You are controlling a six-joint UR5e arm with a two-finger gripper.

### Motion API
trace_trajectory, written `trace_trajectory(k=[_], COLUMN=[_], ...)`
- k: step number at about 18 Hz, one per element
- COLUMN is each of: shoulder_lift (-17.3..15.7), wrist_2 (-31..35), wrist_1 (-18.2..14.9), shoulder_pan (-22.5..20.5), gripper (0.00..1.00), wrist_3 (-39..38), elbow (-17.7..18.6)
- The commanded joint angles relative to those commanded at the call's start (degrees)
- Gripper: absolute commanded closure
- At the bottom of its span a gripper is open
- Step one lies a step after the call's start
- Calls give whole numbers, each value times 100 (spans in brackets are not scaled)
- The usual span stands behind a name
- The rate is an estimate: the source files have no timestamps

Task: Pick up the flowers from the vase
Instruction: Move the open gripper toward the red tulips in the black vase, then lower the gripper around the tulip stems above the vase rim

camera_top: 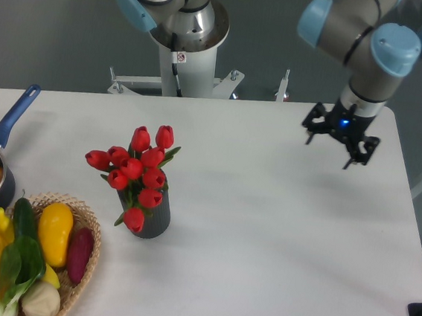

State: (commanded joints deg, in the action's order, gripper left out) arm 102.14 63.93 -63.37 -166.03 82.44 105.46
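- Arm [361, 38]: silver-grey tube segments with light blue joint caps.
- Base column [180, 50], behind the table [278, 232]: white, small red-and-white sticker, black cable.
- Gripper [338, 145]: black, glowing blue light.

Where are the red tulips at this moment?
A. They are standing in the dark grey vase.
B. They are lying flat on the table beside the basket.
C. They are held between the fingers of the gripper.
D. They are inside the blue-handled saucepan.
A: the flowers stand with their stems in the vase, while the gripper is far off to the right above the table, holding nothing.
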Motion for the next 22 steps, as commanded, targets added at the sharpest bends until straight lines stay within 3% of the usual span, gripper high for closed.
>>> trace_trajectory(k=[2,5,8,13,16,22], shoulder_lift=[-228,-422,-668,-625,-607,-581], wrist_2=[-406,-583,-942,-2463,-2527,-2341], wrist_1=[-26,-395,-369,-422,-422,-396], shoulder_pan=[0,0,290,501,641,940], gripper=[0,0,0,0,0,0], wrist_3=[-18,-500,-536,-616,-633,-423], elbow=[159,107,124,177,186,554])
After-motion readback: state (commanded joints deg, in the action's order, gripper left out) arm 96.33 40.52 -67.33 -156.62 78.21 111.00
